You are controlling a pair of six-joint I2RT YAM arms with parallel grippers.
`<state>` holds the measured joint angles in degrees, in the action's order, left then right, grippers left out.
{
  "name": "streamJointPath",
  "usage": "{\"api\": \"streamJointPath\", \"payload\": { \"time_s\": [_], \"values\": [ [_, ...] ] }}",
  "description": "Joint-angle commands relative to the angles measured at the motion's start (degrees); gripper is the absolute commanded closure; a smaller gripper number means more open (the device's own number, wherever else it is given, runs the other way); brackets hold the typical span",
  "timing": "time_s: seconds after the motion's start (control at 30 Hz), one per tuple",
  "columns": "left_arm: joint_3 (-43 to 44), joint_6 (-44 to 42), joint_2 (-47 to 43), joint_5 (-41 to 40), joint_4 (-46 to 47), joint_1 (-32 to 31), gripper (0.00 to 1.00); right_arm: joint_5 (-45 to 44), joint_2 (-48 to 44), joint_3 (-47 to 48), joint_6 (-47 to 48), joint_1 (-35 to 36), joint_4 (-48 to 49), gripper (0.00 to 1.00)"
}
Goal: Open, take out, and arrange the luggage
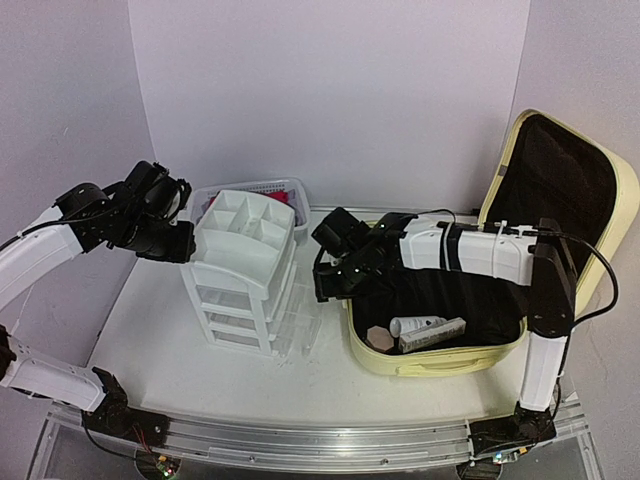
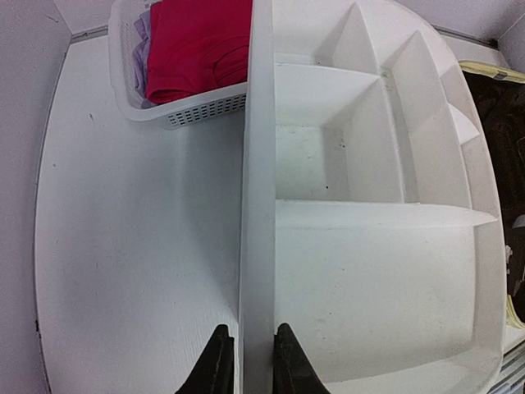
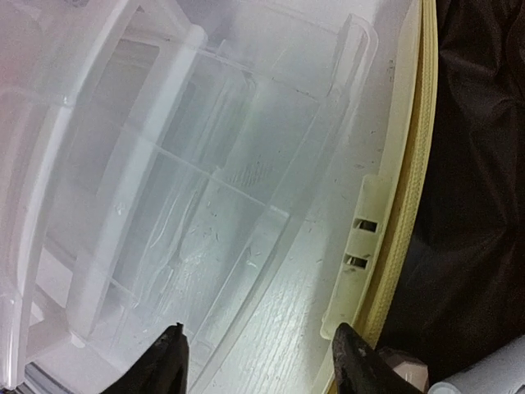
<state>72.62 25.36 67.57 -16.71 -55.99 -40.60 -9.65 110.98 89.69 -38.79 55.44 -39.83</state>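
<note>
The pale yellow luggage [image 1: 436,358] lies open at the right, its lid [image 1: 560,180] standing up and showing black lining. A white tube [image 1: 425,326] and a beige item [image 1: 380,336] lie inside. My right gripper [image 1: 325,278] is open and empty, just left of the luggage above a pulled-out clear drawer [image 3: 189,180]. Its wrist view shows the gripper [image 3: 261,355] beside the luggage's yellow rim [image 3: 408,189]. My left gripper [image 2: 252,361] is shut on the left rim wall of the white drawer organizer [image 2: 369,246], with one finger on each side.
The drawer organizer [image 1: 245,265] stands mid-table with its clear drawers pulled out toward the luggage. A white mesh basket [image 1: 262,190] stands behind it and holds red cloth [image 2: 197,49]. Purple walls close in the back and both sides.
</note>
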Motion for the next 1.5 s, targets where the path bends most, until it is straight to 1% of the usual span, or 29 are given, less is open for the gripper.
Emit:
{"api": "streamJointPath", "payload": {
  "time_s": [0.0,0.03,0.07,0.1,0.13,0.17,0.23,0.3,0.37,0.43,0.53,0.63,0.8,0.87,1.03,1.1,1.2,1.33,1.47],
  "values": [
    [-0.9,-0.36,0.37,-2.37,-4.24,0.17,0.84,0.41,-8.24,1.25,7.87,0.32,-2.63,0.26],
    [-0.9,-0.32,0.64,-2.05,-4.15,0.17,0.83,-1.82,-10.32,-0.36,8.62,0.3,-2.51,0.14],
    [-0.85,-0.36,0.86,-2.02,-4.16,0.17,0.83,-4.29,-12.25,-1.77,9.16,0.33,-2.45,0.05],
    [-0.75,-0.51,1.13,-2.06,-4.16,0.17,0.84,-7.26,-13.97,-3.26,9.37,0.24,-2.44,0.02],
    [-0.66,-0.77,1.37,-2.23,-4.18,0.15,0.84,-10.14,-15.73,-5.16,9.31,0.21,-2.52,0.02],
    [-0.64,-1.02,1.55,-2.48,-4.07,0.17,0.84,-13.25,-17.18,-6.93,8.55,-0.01,-2.53,0.02],
    [-0.47,-1.5,2.0,-3.11,-4.19,0.17,0.84,-18.71,-20.14,-11.15,3.12,-1.21,-2.99,0.02],
    [-0.37,-1.71,1.96,-3.11,-4.21,0.17,0.83,-21.49,-23.04,-16.11,-8.68,-3.76,-4.95,0.02],
    [-0.37,-1.8,1.78,-3.07,-4.16,0.17,0.84,-19.05,-25.75,-21.59,-22.0,-8.35,-6.07,0.02],
    [-0.44,-1.89,1.77,-3.18,-4.19,0.25,0.83,-14.99,-26.22,-25.34,-32.16,-11.32,-6.63,0.02],
    [-0.46,-1.89,2.29,-3.55,-4.09,0.26,0.83,-14.13,-24.37,-26.46,-39.6,-12.05,-8.11,0.02],
    [-0.05,-1.84,2.84,-2.98,-4.09,0.26,0.84,-13.36,-22.1,-25.53,-44.63,-12.2,-10.13,0.03],
    [-0.26,-1.63,2.35,-2.88,-4.04,0.26,0.84,-9.0,-19.02,-26.22,-54.35,-12.95,-10.53,0.17],
    [-0.2,-1.63,2.25,-2.81,-4.09,0.26,0.84,-7.24,-17.19,-25.84,-56.39,-13.45,-10.53,0.18],
    [-0.15,-1.54,1.66,-2.36,-4.04,0.26,0.84,-4.78,-12.43,-24.06,-57.51,-14.68,-10.48,0.18],
    [-0.27,-1.56,1.44,-2.36,-4.04,0.26,0.84,-3.86,-11.09,-23.95,-58.51,-14.91,-10.44,0.21],
    [-0.33,-1.55,1.14,-2.37,-4.08,0.26,0.84,-2.95,-10.08,-24.19,-59.48,-15.14,-9.72,0.24],
    [-0.5,-1.41,0.82,-2.19,-4.1,0.26,0.84,-0.27,-8.81,-24.02,-59.87,-15.74,-8.22,0.25],
    [-0.96,-1.29,0.65,-2.19,-4.04,0.26,0.84,0.11,-7.8,-23.33,-60.7,-15.98,-7.76,0.25]
  ]
}}
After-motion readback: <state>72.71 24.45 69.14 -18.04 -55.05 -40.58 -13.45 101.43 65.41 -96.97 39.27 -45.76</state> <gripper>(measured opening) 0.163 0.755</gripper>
